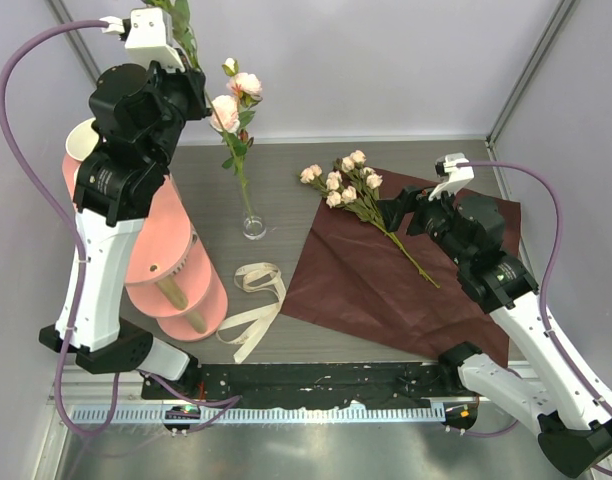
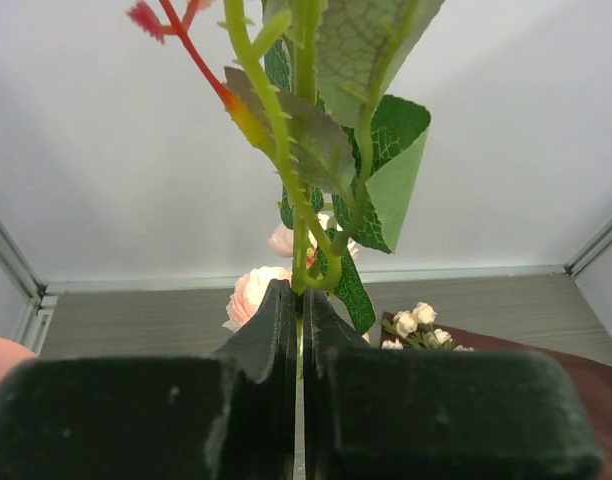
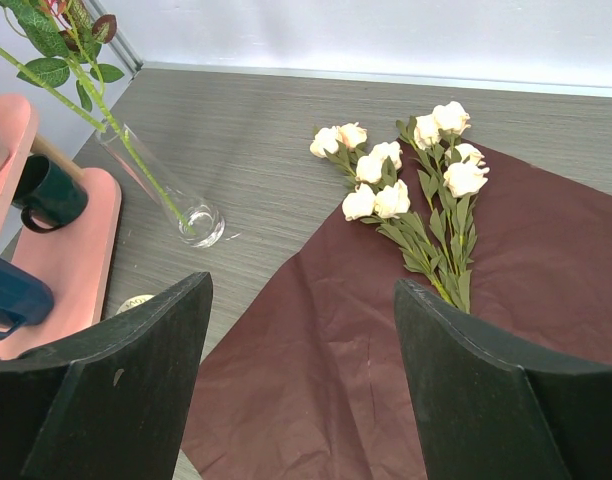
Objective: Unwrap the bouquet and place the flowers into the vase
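No text, label, brand, number or sign is legible in any view. The pale toothed strip (image 1: 286,413) along the near edge of the tabletop (image 1: 316,170) shows fine marks, too small to read. The vase (image 1: 253,226) and the wrapping paper (image 1: 386,290) present plain surfaces.

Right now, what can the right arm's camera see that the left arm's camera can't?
Only the right wrist view: the glass vase, two dark mugs, and the right fingers wide open. Only the left wrist view: the left fingers shut on a leafy green stem. Both: the little pale roses lying on the dark red paper.
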Tool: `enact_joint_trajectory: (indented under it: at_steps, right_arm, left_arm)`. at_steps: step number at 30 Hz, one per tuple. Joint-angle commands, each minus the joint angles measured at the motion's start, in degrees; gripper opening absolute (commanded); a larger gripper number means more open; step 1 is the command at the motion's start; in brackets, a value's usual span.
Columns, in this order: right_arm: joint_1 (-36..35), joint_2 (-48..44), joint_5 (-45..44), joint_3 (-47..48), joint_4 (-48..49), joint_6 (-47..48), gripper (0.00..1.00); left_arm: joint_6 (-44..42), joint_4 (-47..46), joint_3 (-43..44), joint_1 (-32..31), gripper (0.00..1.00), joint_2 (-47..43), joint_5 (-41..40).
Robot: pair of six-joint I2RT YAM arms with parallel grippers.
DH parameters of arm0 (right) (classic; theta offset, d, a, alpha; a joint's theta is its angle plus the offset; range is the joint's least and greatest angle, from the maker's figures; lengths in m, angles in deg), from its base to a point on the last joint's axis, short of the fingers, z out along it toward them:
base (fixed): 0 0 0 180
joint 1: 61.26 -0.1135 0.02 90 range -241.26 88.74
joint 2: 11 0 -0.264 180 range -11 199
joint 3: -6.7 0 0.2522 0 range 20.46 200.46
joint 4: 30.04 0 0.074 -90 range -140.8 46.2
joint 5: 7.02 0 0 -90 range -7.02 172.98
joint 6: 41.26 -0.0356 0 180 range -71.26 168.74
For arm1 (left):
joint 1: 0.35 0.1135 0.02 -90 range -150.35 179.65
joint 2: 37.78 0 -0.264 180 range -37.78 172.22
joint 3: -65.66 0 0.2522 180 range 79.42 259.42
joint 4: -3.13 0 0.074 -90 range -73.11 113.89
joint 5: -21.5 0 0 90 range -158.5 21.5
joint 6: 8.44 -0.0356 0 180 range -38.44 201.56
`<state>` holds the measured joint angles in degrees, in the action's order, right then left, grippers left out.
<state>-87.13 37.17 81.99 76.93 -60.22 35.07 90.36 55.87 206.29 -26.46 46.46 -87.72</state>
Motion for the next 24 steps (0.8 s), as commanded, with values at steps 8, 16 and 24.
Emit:
enact_joint_trajectory:
  at_steps: [8,16,24]
  right_arm:
    - [-0.2,-0.2,-0.9,1.3,0.9,0.8,0.78]
    - [-0.1,-0.1,-0.9,0.8,0.9,0.7,0.78]
    - [-0.1,0.4,-0.5,0.2,1.1,0.2,0.79]
  left_arm:
    - [0.3,-5.2,-2.3,0.7,0.0,-0.9,1.2]
    - [0.4,-8.2,-8.3,1.0,0.0,-2.5,1.6]
    - [1.6,-13.2,-20.8,1.0,0.0,-5.9,-1.0]
